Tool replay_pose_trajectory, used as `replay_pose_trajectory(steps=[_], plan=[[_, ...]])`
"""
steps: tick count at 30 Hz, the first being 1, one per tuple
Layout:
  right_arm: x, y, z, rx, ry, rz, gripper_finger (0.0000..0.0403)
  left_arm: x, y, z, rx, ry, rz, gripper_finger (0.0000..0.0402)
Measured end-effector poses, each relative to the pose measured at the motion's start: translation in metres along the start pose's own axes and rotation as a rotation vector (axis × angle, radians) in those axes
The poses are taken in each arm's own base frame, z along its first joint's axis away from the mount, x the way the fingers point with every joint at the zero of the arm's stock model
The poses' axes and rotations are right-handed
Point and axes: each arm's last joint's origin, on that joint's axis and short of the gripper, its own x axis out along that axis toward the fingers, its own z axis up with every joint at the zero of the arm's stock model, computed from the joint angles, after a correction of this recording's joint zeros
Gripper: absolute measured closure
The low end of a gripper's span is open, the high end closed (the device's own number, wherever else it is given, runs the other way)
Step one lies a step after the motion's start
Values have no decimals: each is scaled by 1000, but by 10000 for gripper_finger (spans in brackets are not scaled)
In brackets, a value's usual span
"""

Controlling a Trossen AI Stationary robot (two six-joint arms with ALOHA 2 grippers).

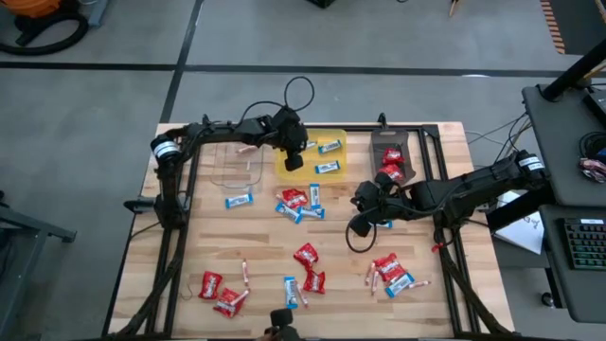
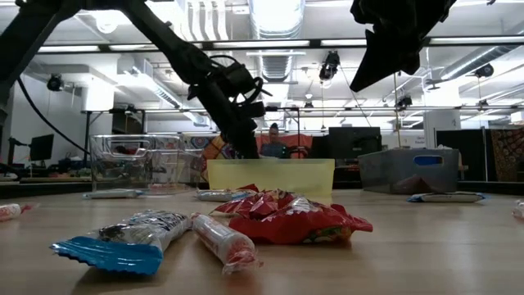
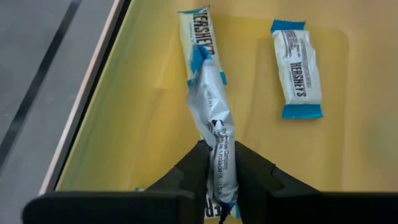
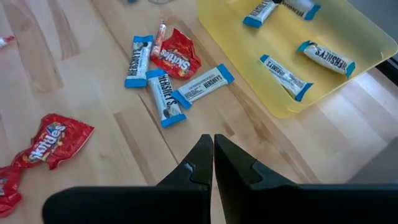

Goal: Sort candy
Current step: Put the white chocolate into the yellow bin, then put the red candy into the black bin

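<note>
My left gripper (image 3: 222, 152) reaches down into the yellow tray (image 1: 333, 157) at the far middle of the table, shut on a blue-and-white bar (image 3: 214, 118). Another bar (image 3: 198, 34) lies under that bar's far end, and a third (image 3: 297, 68) lies on the tray floor beside them. My right gripper (image 4: 213, 140) hangs shut and empty above the table right of centre (image 1: 360, 225). Loose candy lies on the wood: a cluster of bars and a red packet (image 1: 298, 204), a single bar (image 1: 239, 200), and red packets with pinkish sticks (image 1: 308, 260) nearer the front. My left gripper pinches the blue-and-white bar between its two fingers near the bar's near end (image 3: 222, 171). The fingers (image 3: 252, 171) slant down from the table's left and lie along the bar. The bar points away from the fingers down into the tray, its far end (image 3: 202, 81) over another bar.
A clear tray (image 1: 237, 169) stands left of the yellow one. A dark tray (image 1: 384, 142) holding red packets stands to its right. More candy lies at the front left (image 1: 220, 292) and front right (image 1: 390, 270). A black frame edges the table.
</note>
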Motion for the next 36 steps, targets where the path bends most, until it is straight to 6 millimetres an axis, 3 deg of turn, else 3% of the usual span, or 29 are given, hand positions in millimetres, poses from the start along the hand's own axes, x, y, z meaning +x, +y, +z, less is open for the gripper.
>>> replay_pose_trajectory(steps=[11, 17, 22, 28, 36], plan=[[0, 0, 0, 1, 0, 1, 394, -2, 1, 4, 2, -13, 6, 298], [0, 1, 0, 6, 17, 30, 394, -22, -8, 18, -8, 34, -31, 297], [0, 4, 0, 73, 49, 102, 394, -46, -38, 30, 49, -11, -69, 311], [-5, 13, -3, 149, 108, 216, 394, -90, -82, 41, 126, -121, -119, 324], [-17, 30, -14, 231, 219, 351, 394, -145, -140, 22, 109, -267, -226, 325]])
